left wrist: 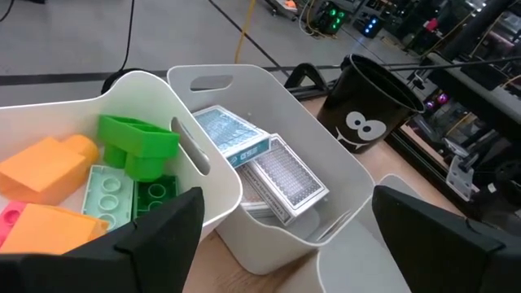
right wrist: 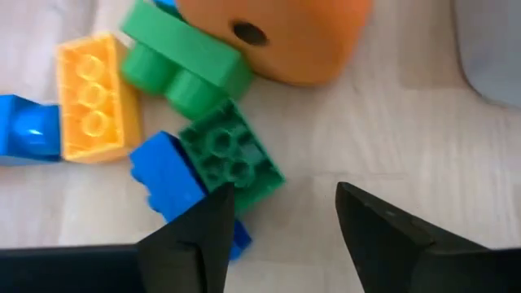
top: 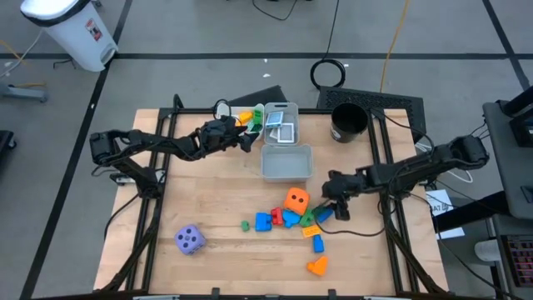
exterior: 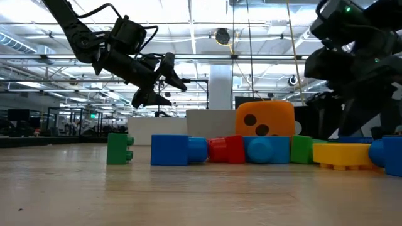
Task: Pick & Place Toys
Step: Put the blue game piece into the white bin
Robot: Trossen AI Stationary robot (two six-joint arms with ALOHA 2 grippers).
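A heap of toys (top: pixel 287 215) lies right of the table's middle: an orange die (right wrist: pixel 277 32), a light green block (right wrist: pixel 183 65), a yellow block (right wrist: pixel 94 98), a blue block (right wrist: pixel 175 183) and a dark green block (right wrist: pixel 232 159). My right gripper (right wrist: pixel 285 236) slants down at the heap's right side, open, with bare wood between its fingers. A purple die (top: pixel 190 240) rests near the front left. My left gripper (left wrist: pixel 285 244) hangs open above the table beside the far bins, holding nothing. My right gripper has one fingertip (right wrist: pixel 216 203) at the dark green block's near corner (right wrist: pixel 244 187). Whether it touches the block, I cannot tell. The block lies flat on the table, studs up.
At the far middle stand a white bin (left wrist: pixel 155 89) with orange and green blocks, a white bin (left wrist: pixel 326 138) with picture cards, and a grey bin (top: pixel 286 162) nearer. A black cup (top: pixel 348 122) stands far right. Loose blue (top: pixel 317 243) and orange (top: pixel 317 266) blocks lie near the front.
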